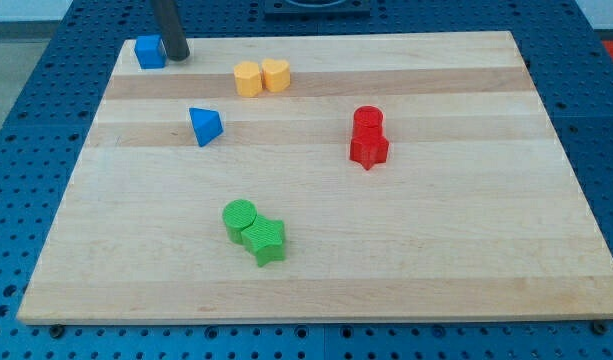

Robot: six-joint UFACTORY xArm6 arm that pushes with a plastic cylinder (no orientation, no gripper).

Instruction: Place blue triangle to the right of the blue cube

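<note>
1. Camera view, general: a pale wooden tabletop (pixel 406 250) lies on a blue perforated base (pixel 46 60) that shows on all sides of it.
2. The arm: there is no hand on this arm, so nothing is open, closed or gripping. It ends in a dark rod (pixel 169 25) that enters from the top edge of the frame at upper left.
3. My tip (pixel 179 57) stands at the upper left of the tabletop, just beside the right-hand face of the blue cube; whether the two touch cannot be told.
4. The blue cube (pixel 149 51) sits at the upper-left corner of the tabletop, close to its far edge.
5. The blue triangle (pixel 205 125) lies below and slightly to the right of the cube, well apart from it and from the tip, in the upper-left quarter of the frame.
6. Two yellow blocks sit at upper centre, touching side by side: a yellow cylinder-like block (pixel 247 79) on the left and a yellow heart-like block (pixel 276 74) on the right.
7. Right of centre, a red cylinder (pixel 367 121) stands touching a red star-like block (pixel 368 149) just below it.
8. At lower centre, a green cylinder (pixel 240 219) touches a green star-like block (pixel 265 240) to its lower right.
</note>
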